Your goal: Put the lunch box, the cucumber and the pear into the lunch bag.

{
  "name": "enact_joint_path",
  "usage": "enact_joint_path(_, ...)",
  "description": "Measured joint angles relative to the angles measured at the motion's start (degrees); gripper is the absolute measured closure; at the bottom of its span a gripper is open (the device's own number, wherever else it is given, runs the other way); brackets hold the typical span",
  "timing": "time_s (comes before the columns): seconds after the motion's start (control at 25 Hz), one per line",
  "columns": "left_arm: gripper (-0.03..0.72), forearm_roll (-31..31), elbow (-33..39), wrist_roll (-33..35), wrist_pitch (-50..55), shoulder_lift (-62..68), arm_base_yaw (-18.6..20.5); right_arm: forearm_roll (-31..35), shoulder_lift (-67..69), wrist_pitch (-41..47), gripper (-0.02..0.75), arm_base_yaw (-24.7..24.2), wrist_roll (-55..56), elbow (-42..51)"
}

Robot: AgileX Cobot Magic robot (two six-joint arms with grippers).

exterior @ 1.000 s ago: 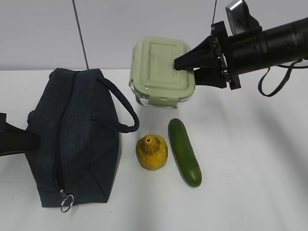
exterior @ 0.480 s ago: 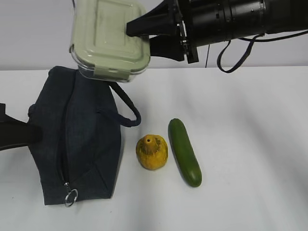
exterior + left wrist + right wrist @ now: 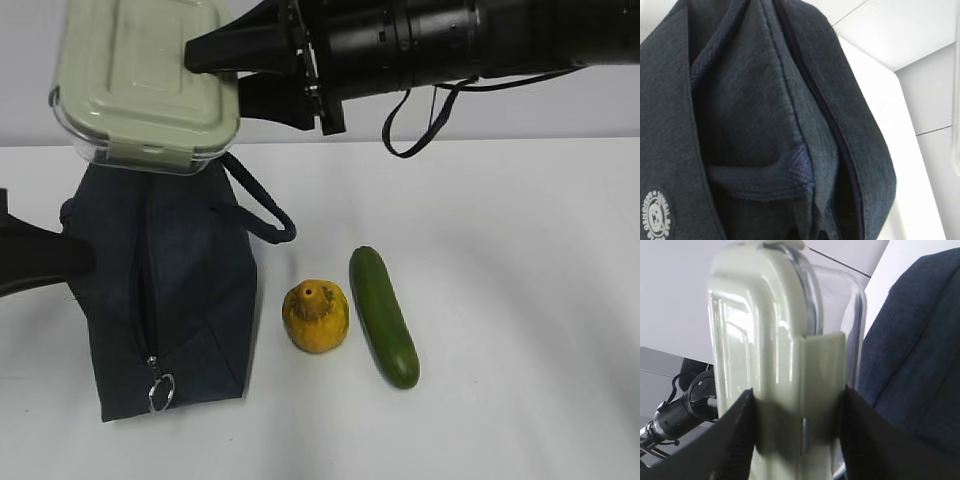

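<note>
Carried further left since the earlier frames: box (image 3: pixel 145 85), clamped at its lid end in right jaws (image 3: pixel 238 75), now held in the air above the bag's (image 3: pixel 165 290) far end. Bag dragged slightly, zipper ring (image 3: pixel 161 392) shifted right. Left jaws (image 3: pixel 60 258) shut on the bag's left side. Pear (image 3: pixel 316 316) and cucumber (image 3: pixel 383 316) unmoved on the tabletop (image 3: pixel 520 300), just beside each other. Round white logo patch (image 3: pixel 655 220) on bag, lettering unreadable.
</note>
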Motion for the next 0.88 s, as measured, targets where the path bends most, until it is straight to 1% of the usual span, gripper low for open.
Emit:
enact_joint_path(0.12, 0.701, -1.77, 0.0, 0.27, 0.64, 0.48, -0.07, 3.53, 1.51, -0.12, 0.37, 0.48, -1.38, 0.0)
enact_joint_path(0.2, 0.701, -2.92, 0.0, 0.73, 0.64, 1.4, -1.37, 5.41, 2.28, -1.01, 0.37, 0.62, -2.05, 0.0)
enact_joint_path(0.24, 0.701, -3.59, 0.0, 1.27, 0.33, 2.15, -2.4, 5.9, 2.52, -2.08, 0.37, 0.74, -2.35, 0.0)
enact_joint_path(0.36, 0.701, -6.08, 0.0, 3.49, -0.85, 4.39, -7.29, 6.84, 2.99, -4.12, 0.37, 0.74, -2.7, -0.13)
enact_joint_path(0.48, 0.701, -7.51, 0.0, 4.76, -2.67, 5.22, -10.54, 7.05, 3.24, -5.4, 0.37, 0.74, -2.94, -0.17)
enact_joint_path(0.56, 0.701, -7.9, 0.0, 4.88, -3.34, 5.22, -11.07, 7.19, 3.63, -6.34, 0.37, 0.74, -3.18, -0.26)
enact_joint_path(0.88, 0.701, -7.7, 0.0, 4.93, -3.82, 5.22, -11.18, 7.33, 9.13, -6.79, 0.37, 0.74, -3.52, -0.26)
